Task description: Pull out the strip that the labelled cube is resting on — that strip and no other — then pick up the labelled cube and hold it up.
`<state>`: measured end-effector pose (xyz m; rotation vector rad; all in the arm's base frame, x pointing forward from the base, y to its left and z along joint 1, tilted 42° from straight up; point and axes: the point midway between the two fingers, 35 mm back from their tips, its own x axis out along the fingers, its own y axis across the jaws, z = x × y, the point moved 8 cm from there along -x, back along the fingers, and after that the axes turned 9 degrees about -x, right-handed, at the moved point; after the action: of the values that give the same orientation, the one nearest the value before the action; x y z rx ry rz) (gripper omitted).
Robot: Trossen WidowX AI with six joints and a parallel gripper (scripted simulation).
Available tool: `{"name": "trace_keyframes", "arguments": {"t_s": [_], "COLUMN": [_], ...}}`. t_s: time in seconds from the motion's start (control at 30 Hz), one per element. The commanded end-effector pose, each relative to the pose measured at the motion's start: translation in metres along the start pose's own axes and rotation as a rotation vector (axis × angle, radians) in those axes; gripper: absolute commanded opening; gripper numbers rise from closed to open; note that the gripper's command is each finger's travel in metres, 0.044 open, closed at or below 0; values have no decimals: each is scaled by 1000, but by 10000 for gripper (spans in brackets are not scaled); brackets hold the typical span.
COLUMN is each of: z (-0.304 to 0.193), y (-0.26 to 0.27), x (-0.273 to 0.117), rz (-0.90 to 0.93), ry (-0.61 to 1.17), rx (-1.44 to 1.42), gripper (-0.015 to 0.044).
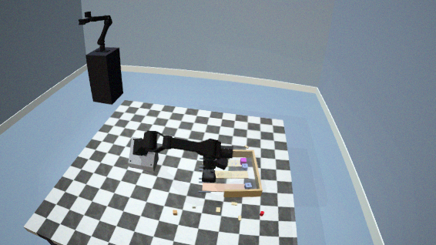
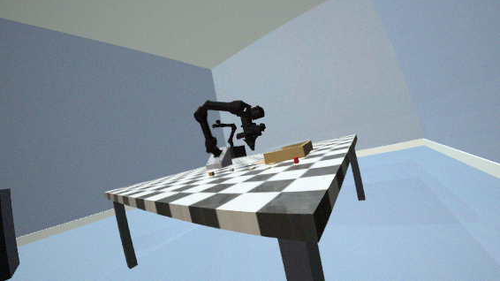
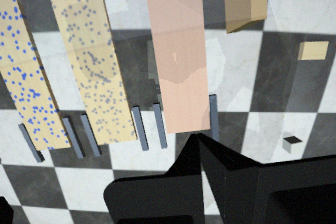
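1. Gripper [image 3: 199, 137] fingers pressed together, pinching nothing I can see, tips at the pink strip's [image 3: 181, 65] near end.
2. Strip's long axis runs from me into the wooden tray [image 1: 256, 172].
3. Labelled cube [image 1: 248, 185] sits at its far end.

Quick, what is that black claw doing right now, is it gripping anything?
Gripper: shut, its fingers meeting at the near end of the pink strip; whether it has pinched that thin strip cannot be told.
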<state>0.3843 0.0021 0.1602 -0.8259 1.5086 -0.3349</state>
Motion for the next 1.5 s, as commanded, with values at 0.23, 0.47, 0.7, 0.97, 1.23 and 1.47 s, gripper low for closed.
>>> {"name": "trace_keyframes", "arguments": {"t_s": [0.23, 0.47, 0.7, 0.97, 1.23, 1.47], "z": [2, 2, 2, 1, 0, 0], "y": [-1, -1, -1, 0, 0, 0], "x": [19, 31, 42, 55, 68, 69], "rz": [7, 7, 6, 5, 4, 4], "ry": [6, 6, 6, 6, 6, 6], "rx": [0, 0, 0, 0, 0, 0], "gripper": [0, 0, 0, 0, 0, 0]}}
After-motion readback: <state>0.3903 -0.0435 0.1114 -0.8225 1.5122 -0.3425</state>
